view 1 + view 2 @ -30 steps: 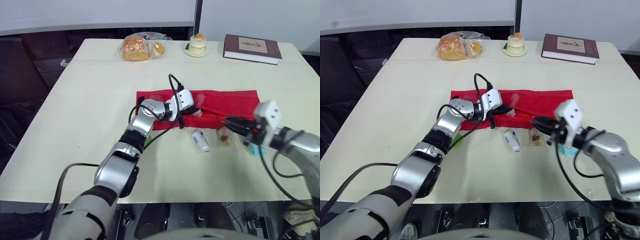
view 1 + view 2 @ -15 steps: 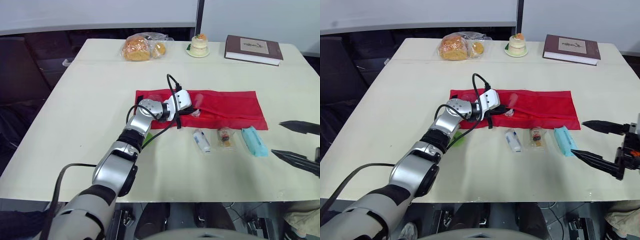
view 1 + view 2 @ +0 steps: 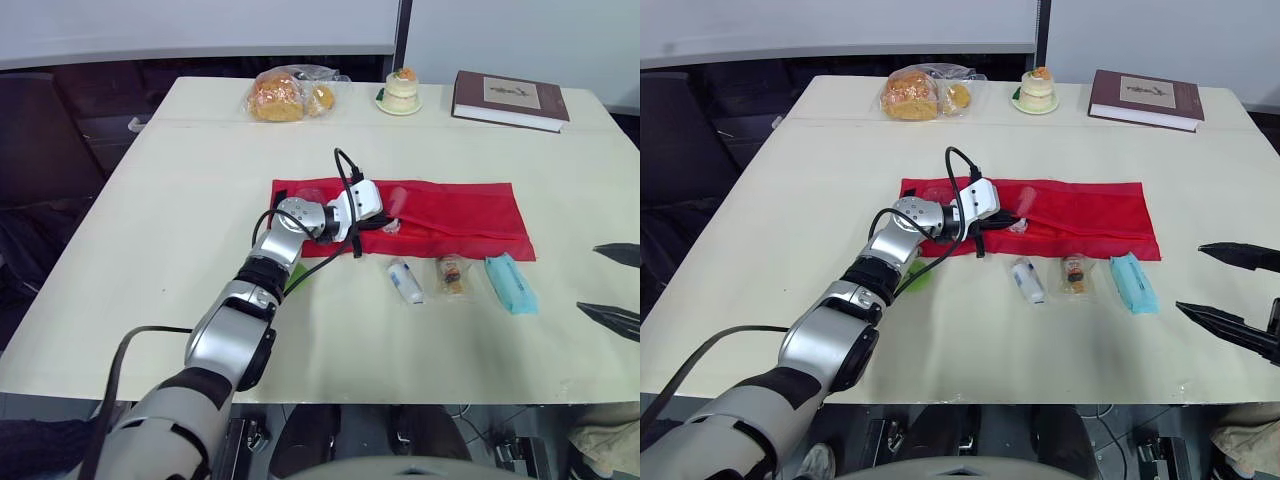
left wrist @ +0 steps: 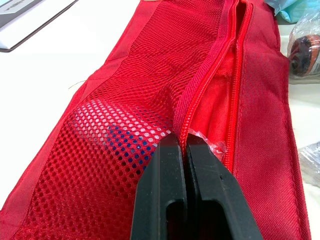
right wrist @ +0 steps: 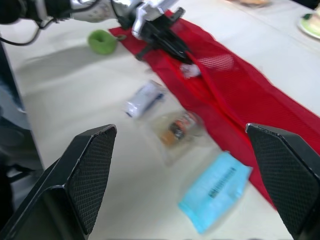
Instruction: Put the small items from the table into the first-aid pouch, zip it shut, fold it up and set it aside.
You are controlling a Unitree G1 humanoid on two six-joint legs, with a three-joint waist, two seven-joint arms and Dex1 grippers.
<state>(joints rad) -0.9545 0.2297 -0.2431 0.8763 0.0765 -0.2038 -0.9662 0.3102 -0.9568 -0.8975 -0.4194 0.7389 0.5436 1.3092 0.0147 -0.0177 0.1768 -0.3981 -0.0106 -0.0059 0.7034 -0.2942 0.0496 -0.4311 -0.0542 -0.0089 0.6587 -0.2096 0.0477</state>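
The red first-aid pouch [image 3: 440, 215] lies flat across the table's middle, its zip partly undone. My left gripper [image 3: 386, 222] is shut on the pouch's zip edge, where the mesh flap [image 4: 125, 120] meets the zipper. In front of the pouch lie a white packet [image 3: 404, 281], a clear packet with a dark item [image 3: 451, 275] and a light blue packet [image 3: 510, 283]. My right gripper [image 3: 590, 279] hangs wide open at the table's right edge, apart from the items and holding nothing. The same packets [image 5: 145, 98] appear in the right wrist view.
A small green object [image 3: 297, 277] sits beside my left forearm. Along the far edge are a bag of bread [image 3: 283, 95], a small cake on a plate [image 3: 400, 92] and a dark book [image 3: 510, 98].
My right gripper has drawn back to the right, away from the packets, and opened wide. The blue packet now lies uncovered. The left gripper keeps its hold on the pouch.
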